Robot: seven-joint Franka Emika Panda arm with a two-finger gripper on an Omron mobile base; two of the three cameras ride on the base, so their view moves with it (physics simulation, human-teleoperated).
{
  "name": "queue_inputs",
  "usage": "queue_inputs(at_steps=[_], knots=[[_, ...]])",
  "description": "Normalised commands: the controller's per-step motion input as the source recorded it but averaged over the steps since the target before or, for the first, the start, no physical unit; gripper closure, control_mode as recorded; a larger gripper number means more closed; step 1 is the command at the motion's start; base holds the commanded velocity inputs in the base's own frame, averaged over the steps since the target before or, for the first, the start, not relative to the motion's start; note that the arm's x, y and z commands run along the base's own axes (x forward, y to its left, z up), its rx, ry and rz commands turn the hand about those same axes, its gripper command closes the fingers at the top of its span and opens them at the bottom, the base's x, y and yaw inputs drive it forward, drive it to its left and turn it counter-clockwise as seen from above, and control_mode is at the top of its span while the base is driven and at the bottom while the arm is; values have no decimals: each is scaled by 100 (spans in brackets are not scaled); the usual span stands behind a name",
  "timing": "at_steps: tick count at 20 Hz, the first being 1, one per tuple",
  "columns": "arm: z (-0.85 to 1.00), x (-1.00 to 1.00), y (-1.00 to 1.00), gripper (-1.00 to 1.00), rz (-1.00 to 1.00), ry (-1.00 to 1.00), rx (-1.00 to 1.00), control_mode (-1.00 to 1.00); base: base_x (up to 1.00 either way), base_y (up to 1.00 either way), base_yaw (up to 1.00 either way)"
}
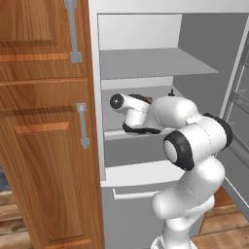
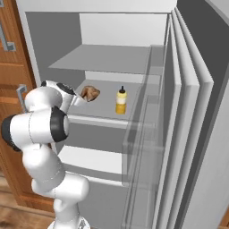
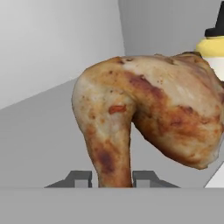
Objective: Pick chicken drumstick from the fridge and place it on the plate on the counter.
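The golden-brown chicken drumstick (image 3: 144,109) looms large in the hand view, resting on a grey shelf of the fridge (image 2: 105,107). Its narrow end runs down between my two dark fingertips (image 3: 78,178), which press close on both sides, so my gripper (image 3: 112,178) is shut on it. From the right base view the drumstick (image 2: 91,93) lies at the left of the middle shelf, with my hand reaching in from the left. The arm covers most of it in the left base view, where only a brown sliver (image 1: 149,99) shows. The plate and the counter are out of view.
A small yellow squeeze bottle (image 2: 120,100) with a dark cap stands on the same shelf, right of the drumstick, also at the hand view's right edge (image 3: 212,48). The open fridge door (image 2: 188,134) stands at the right. Wooden cabinets (image 1: 44,146) flank the fridge's left.
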Motion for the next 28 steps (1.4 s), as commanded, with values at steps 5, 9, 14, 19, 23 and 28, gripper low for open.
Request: queue_inputs(at_steps=[5, 9, 14, 19, 23, 28], knots=[[49, -60, 2, 100, 18, 4, -6, -100, 0, 0, 0], [23, -82, 0, 100, 21, 8, -8, -100, 0, 0, 0], [30, -85, 0, 100, 23, 6, -5, -100, 0, 0, 0], [37, -94, -10, 100, 17, 2, -1, -100, 0, 0, 0], [34, -89, -30, 100, 6, 5, 0, -100, 0, 0, 0], [10, -54, -20, 100, 5, 12, 0, -100, 0, 0, 0]])
